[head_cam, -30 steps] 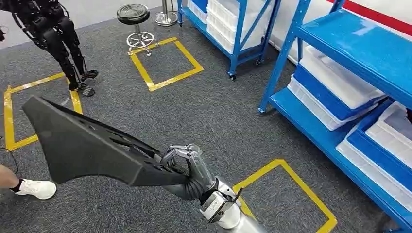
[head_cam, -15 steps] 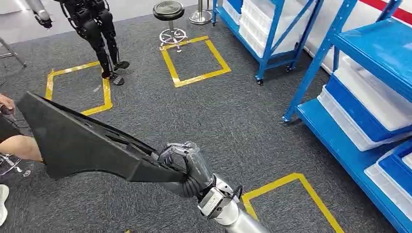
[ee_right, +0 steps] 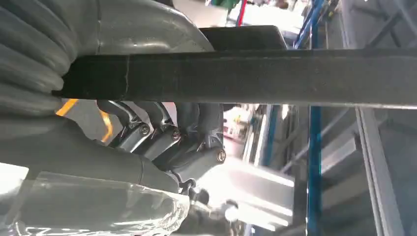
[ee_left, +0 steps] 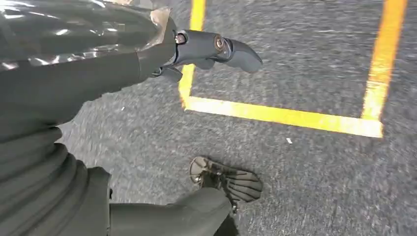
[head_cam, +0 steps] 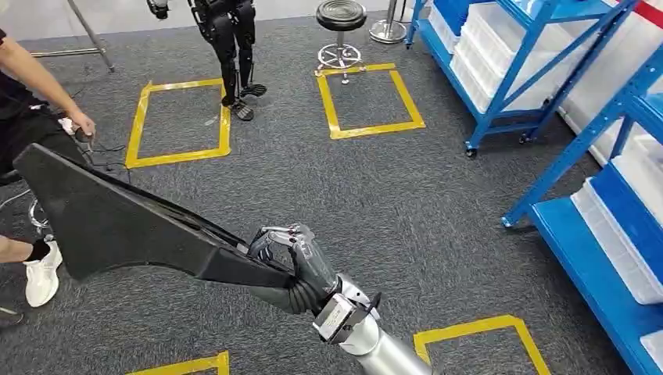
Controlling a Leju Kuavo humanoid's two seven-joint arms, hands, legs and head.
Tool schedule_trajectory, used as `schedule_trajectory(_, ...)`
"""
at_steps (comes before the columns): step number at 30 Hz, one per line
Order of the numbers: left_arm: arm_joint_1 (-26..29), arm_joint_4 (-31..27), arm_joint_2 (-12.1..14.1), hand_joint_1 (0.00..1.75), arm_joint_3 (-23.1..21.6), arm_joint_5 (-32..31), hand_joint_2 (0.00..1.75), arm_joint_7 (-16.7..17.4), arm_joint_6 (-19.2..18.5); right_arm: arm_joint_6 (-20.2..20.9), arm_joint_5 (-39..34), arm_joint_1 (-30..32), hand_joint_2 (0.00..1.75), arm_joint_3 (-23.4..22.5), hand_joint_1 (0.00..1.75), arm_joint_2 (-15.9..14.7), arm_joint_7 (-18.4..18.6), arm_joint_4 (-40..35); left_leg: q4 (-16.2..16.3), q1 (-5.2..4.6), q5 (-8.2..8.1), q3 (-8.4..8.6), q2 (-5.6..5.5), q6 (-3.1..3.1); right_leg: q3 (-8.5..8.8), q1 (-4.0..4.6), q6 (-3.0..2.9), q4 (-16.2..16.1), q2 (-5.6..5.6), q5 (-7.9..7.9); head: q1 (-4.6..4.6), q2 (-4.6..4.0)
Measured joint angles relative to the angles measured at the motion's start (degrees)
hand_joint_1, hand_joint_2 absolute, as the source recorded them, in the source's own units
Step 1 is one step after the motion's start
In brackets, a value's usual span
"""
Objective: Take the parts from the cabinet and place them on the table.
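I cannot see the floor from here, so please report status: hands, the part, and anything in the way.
Right hand grips black part, carried above carpet. Left hand holds nothing, fingers apart. Person and standing robot ahead, left.

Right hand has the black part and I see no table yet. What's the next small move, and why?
Probably keep turning away from the blue racks, slowly, holding the grip. The right hand grips the long black part at its narrow end, and its wide end reaches toward a seated person, so watch that side. The left hand holds nothing.
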Motion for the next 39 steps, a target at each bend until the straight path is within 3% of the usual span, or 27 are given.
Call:
schedule_trajectory(2, 0.07, 0.00, -0.15, 0.00, 0.17, 0.02, 1.75, 0.00, 0.02, 0.02, -0.31, -0.89, 1.75, 0.33, 1.75, 0.04, 0.00, 0.50, 0.24, 0.08, -0.10, 0.15, -1.95, -0.22, 3.87, -0.33, 1.53, -9.15, 0.52, 4.70, 0.02, 0.00)
schedule_trajectory(3, 0.06, 0.00, -0.17, 0.00, 0.20, 0.02, 1.75, 0.00, 0.04, 0.02, -0.33, -1.32, 1.75, 0.46, 1.75, 0.04, 0.00, 0.68, 0.56, 0.14, -0.26, 0.13, -2.65, -0.47, 6.02, -0.74, 2.07, -14.20, 1.93, 6.91, 0.02, 0.00)
schedule_trajectory(4, 0.08, 0.00, -0.11, 0.00, 0.24, 0.02, 1.75, 0.00, 0.11, 0.02, -0.33, -1.68, 1.75, 0.65, 1.75, 0.02, -0.02, 1.00, 1.16, -0.04, -0.55, -0.24, -3.44, -1.02, 6.82, -1.12, 1.84, -16.57, 4.54, 7.34, -0.02, 0.00)
schedule_trajectory(8, 0.63, 0.00, -0.11, 0.00, 0.44, -0.04, 1.75, -0.04, 1.03, 0.02, -0.39, -2.46, 1.75, 1.09, 1.75, 0.28, 0.00, 1.75, 0.88, 0.38, -0.20, -1.11, -4.90, -2.56, 7.06, -0.38, -0.47, -16.94, 2.43, 7.94, -0.07, 0.00)
schedule_trajectory(9, 0.69, 0.00, -0.11, 0.00, 0.52, -0.07, 1.75, -0.07, 1.12, 0.02, -0.41, -2.73, 1.75, 1.20, 1.75, 0.39, 0.00, 1.84, 1.44, 0.52, -0.59, -1.21, -3.67, -2.63, 7.14, -0.92, -0.92, -17.21, 1.80, 8.21, -0.09, 0.00)
schedule_trajectory(11, 0.56, 0.00, -0.26, 0.00, 0.68, -0.07, 1.75, -0.20, 1.18, 0.02, -0.46, -2.81, 1.75, 1.29, 1.75, 0.63, -0.02, 1.88, 6.59, 0.16, -3.78, -3.66, 1.55, -3.04, 7.31, -0.52, -1.83, -17.22, 0.59, 7.97, -0.55, 0.00)
schedule_trajectory(13, 0.43, 0.00, -0.37, 0.00, 0.74, -0.15, 1.75, -0.20, 1.20, 0.02, -0.50, -2.79, 1.75, 1.29, 1.75, 0.63, 0.00, 2.12, 15.54, 0.34, -7.81, -8.34, 2.78, -3.27, 7.28, 0.08, -2.32, -17.22, -1.02, 7.80, -0.52, 0.00)
schedule_trajectory(14, 0.50, 0.00, -0.39, 0.00, 0.81, -0.15, 1.75, -0.20, 1.27, 0.00, -0.48, -2.76, 1.75, 1.31, 1.75, 0.63, 0.00, 2.29, 19.02, 0.38, -8.61, -10.23, 2.92, -3.30, 7.26, 0.35, -2.49, -17.22, -1.92, 7.68, -0.55, 0.00)
schedule_trajectory(15, 0.58, 0.00, -0.39, 0.00, 0.92, -0.15, 1.75, -0.17, 1.38, 0.00, -0.46, -2.76, 1.75, 1.40, 1.75, 0.63, 0.00, 2.38, 19.11, 0.38, -7.99, -10.36, 2.96, -3.19, 7.31, 0.55, -2.55, -17.22, -2.58, 7.63, -0.55, 0.00)
schedule_trajectory(16, 0.62, 0.00, -0.39, 0.00, 0.96, -0.15, 1.75, -0.17, 1.49, 0.00, -0.46, -2.77, 1.75, 1.49, 1.75, 0.63, 0.00, 2.45, 16.81, 0.37, -6.34, -9.27, 3.02, -2.98, 7.36, 0.72, -2.69, -17.22, -3.24, 7.52, -0.55, 0.00)
schedule_trajectory(18, 0.60, 0.00, -0.39, 0.00, 1.09, -0.15, 1.75, -0.09, 1.79, 0.00, -0.48, -2.81, 1.75, 1.66, 1.75, 0.72, 0.00, 2.44, 6.78, -0.03, -1.72, -3.76, 4.51, -2.06, 7.64, 1.01, -2.65, -17.22, -4.50, 7.28, -0.55, 0.00)
schedule_trajectory(19, 0.51, 0.00, -0.39, 0.00, 1.09, -0.15, 1.75, -0.05, 1.88, 0.00, -0.50, -2.82, 1.75, 1.77, 1.75, 0.81, 0.00, 2.42, 2.16, -0.64, -1.07, -1.19, 7.46, -1.34, 7.87, 1.07, -2.67, -17.23, -4.99, 7.16, -0.53, 0.00)
schedule_trajectory(20, 0.32, 0.00, -0.39, 0.00, 1.11, -0.15, 1.75, 0.11, 1.90, 0.00, -0.50, -2.84, 1.75, 1.84, 1.75, 0.83, 0.00, 2.45, 2.21, -0.93, -1.38, -1.08, 7.66, -1.12, 7.82, 1.58, -2.27, -17.29, -5.42, 6.95, -0.39, 0.00)
schedule_trajectory(23, 0.33, 0.00, -0.44, 0.00, 1.14, -0.24, 1.75, 0.22, 2.23, 0.00, -0.61, -2.85, 1.75, 2.16, 1.75, 0.94, 0.00, 2.42, 1.76, -1.29, -1.34, -1.30, 5.77, -0.45, 8.39, 1.27, -1.70, -17.81, -7.02, 6.82, -0.50, 0.00)
schedule_trajectory(24, 0.35, 0.00, -0.50, 0.00, 1.16, -0.33, 1.75, 0.20, 2.36, 0.00, -0.61, -2.87, 1.75, 2.19, 1.75, 1.11, 0.00, 2.29, 0.25, -0.83, -0.60, 0.03, 4.72, -0.01, 8.91, 1.94, -1.27, -17.98, -7.47, 6.48, -0.50, 0.00)
schedule_trajectory(26, 0.32, 0.00, -0.68, 0.00, 1.16, -0.44, 1.75, 0.07, 2.38, -0.18, -0.59, -2.92, 1.75, 2.23, 1.75, 0.92, -0.11, 2.27, -1.02, -0.29, 0.17, 0.96, 3.71, 0.58, 7.44, 1.25, -1.39, -14.15, -2.40, 4.54, -0.48, 0.00)
schedule_trajectory(27, 0.13, 0.00, -0.70, 0.00, 1.16, -0.61, 1.75, 0.04, 2.38, -0.31, -0.59, -2.86, 1.75, 2.23, 1.75, 0.74, -0.11, 2.29, -1.05, -0.28, 0.19, 0.88, 2.80, 0.59, 5.15, 0.99, -1.61, -9.61, -0.86, 2.75, -0.26, 0.00)
schedule_trajectory(29, 0.07, 0.00, -0.83, 0.00, 1.16, -0.77, 1.75, 0.04, 2.16, -0.59, -0.39, -2.27, 1.75, 2.23, 1.75, 0.15, 0.07, 2.38, -1.01, -0.28, 0.17, 0.73, 0.98, 0.56, 0.49, 0.62, -1.64, -1.09, -0.08, -0.24, -0.17, 0.00)
schedule_trajectory(30, 0.11, 0.00, -0.85, 0.00, 1.14, -0.85, 1.75, 0.04, 2.08, -0.64, -0.41, -1.94, 1.75, 2.23, 1.75, -0.04, 0.07, 2.38, -0.92, -0.26, 0.15, 0.70, 0.16, 0.53, -0.70, 0.52, -1.26, 0.50, 0.00, -0.30, -0.17, 0.00)
schedule_trajectory(31, 0.27, 0.00, -0.87, 0.00, 1.16, -0.90, 1.75, 0.07, 1.97, -0.70, -0.35, -1.87, 1.75, 2.23, 1.75, -0.07, 0.04, 2.38, -0.80, -0.18, 0.10, 0.71, -0.65, 0.38, -0.40, 0.36, -0.60, -0.89, 0.03, 0.85, -0.15, 0.00)
schedule_trajectory(32, 0.35, 0.00, -0.96, 0.00, 1.16, -0.96, 1.75, 0.07, 1.97, -0.77, -0.33, -1.89, 1.75, 2.23, 1.75, -0.11, 0.04, 2.38, -0.51, -0.07, -0.06, 0.70, -1.56, 0.14, 1.42, 0.08, 0.36, -5.19, 0.15, 3.15, -0.15, 0.00)
schedule_trajectory(33, 0.35, 0.00, -0.98, 0.00, 1.16, -1.09, 1.75, 0.07, 1.97, -0.99, -0.31, -1.91, 1.75, 2.23, 1.75, -0.11, 0.02, 2.36, -0.13, 0.04, -0.28, 0.69, -2.38, -0.19, 3.80, -0.24, 1.19, -10.27, 0.51, 5.50, -0.15, 0.00)
schedule_trajectory(34, 0.34, 0.00, -0.98, 0.00, 1.14, -1.09, 1.75, 0.07, 1.92, -1.12, -0.20, -1.89, 1.75, 2.23, 1.75, -0.13, 0.04, 2.36, 0.44, 0.17, -0.63, 0.62, -3.25, -0.70, 6.61, -0.72, 1.93, -16.09, 1.90, 7.86, -0.15, 0.00)
schedule_trajectory(35, 0.42, 0.00, -0.88, 0.00, 1.16, -1.09, 1.75, 0.07, 1.90, -1.16, -0.15, -1.88, 1.75, 2.25, 1.75, -0.22, 0.04, 2.40, 0.79, 0.13, -0.92, 0.36, -3.73, -1.18, 6.32, -0.94, 1.41, -15.77, 4.23, 7.47, -0.15, 0.00)
schedule_trajectory(36, 0.29, 0.00, -0.81, 0.00, 1.16, -1.12, 1.75, 0.07, 1.90, -1.16, -0.04, -1.70, 1.75, 2.36, 1.75, -0.13, 0.00, 2.27, 1.54, -0.04, -1.20, -0.20, -4.27, -1.58, 6.71, -0.90, 0.58, -16.67, 4.61, 7.76, 0.07, 0.00)
schedule_trajectory(38, 0.43, 0.00, -0.76, 0.00, 1.14, -1.25, 1.75, 0.09, 1.62, -1.38, -0.13, -1.43, 1.75, 2.36, 1.75, -0.20, -0.02, 2.18, 1.19, 0.22, -0.82, -0.77, -5.24, -2.16, 6.50, -0.33, -0.55, -16.16, 3.52, 7.81, -0.15, 0.00)
schedule_trajectory(39, 0.58, 0.00, -0.52, 0.00, 1.14, -1.29, 1.75, 0.09, 1.38, -1.44, -0.04, -1.38, 1.75, 2.34, 1.75, -0.15, 0.00, 2.16, 1.36, 0.41, -0.85, -1.01, -5.82, -2.35, 6.51, -0.80, -0.99, -16.35, 2.78, 7.97, -0.15, 0.00)
